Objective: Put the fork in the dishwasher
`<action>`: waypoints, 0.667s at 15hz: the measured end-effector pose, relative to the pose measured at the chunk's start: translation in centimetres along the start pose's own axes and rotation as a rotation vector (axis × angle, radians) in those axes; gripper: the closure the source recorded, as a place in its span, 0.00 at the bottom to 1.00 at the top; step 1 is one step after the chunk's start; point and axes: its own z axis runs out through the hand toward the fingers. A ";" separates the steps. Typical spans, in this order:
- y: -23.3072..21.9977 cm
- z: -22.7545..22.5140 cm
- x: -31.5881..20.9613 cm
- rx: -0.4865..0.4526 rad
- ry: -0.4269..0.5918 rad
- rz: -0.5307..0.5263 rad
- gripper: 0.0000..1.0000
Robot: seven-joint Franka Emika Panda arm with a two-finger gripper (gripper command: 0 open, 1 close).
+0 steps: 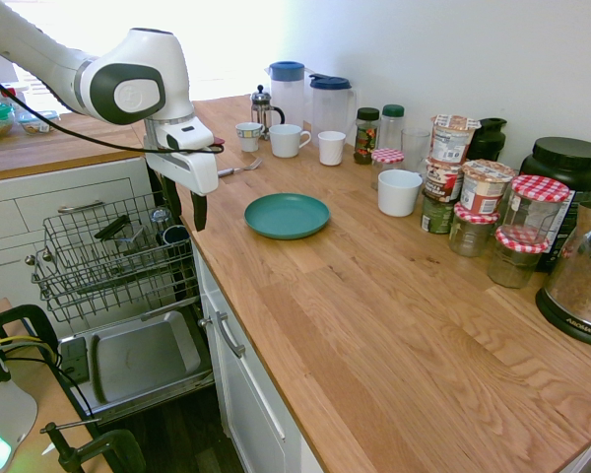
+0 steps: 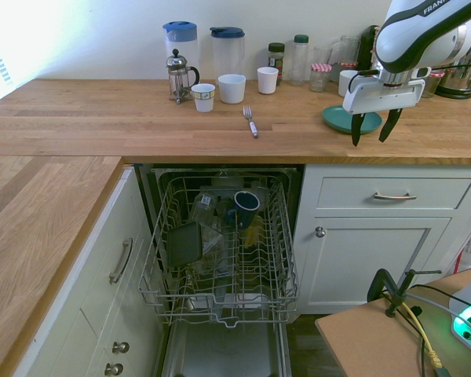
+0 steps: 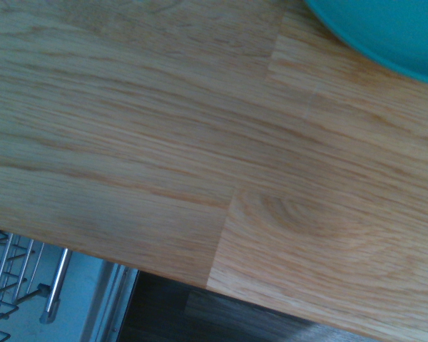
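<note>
Hovering pincer (image 2: 371, 126): points straight down above the wooden table (image 2: 102, 118), near its front edge; fingers spread wide, nothing between them.
Pincer surroundings: just beside the teal plate (image 1: 287, 215), off to one side of the open dishwasher (image 2: 220, 259).
Fork (image 2: 250, 122): lying flat on the table, tines toward the wall, handle toward the table's front edge; well apart from the pincer; untouched.
Fork neighbours: near three white mugs (image 2: 231, 88) and a small glass coffee press (image 2: 178, 76), in front of two tall jugs with blue lids (image 2: 180, 43).
Dishwasher: door dropped open, grey wire rack (image 2: 220, 275) pulled out below the table edge; a dark cup (image 2: 246, 208) and a dark flat piece sit in the rack.
Wrist view: wood grain of the table, a slice of the teal plate's rim at one corner, rack wires at another.
Far end of table: cluster of jars with red chequered lids (image 1: 522, 236), a white mug (image 1: 399, 192), a black tub.
</note>
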 end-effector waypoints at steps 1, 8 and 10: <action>0.0 0.0 0.0 0.000 -0.001 0.000 0.00; -3.8 -4.6 2.2 0.033 0.062 -0.068 0.00; -7.4 -6.1 2.0 0.040 0.065 -0.103 0.00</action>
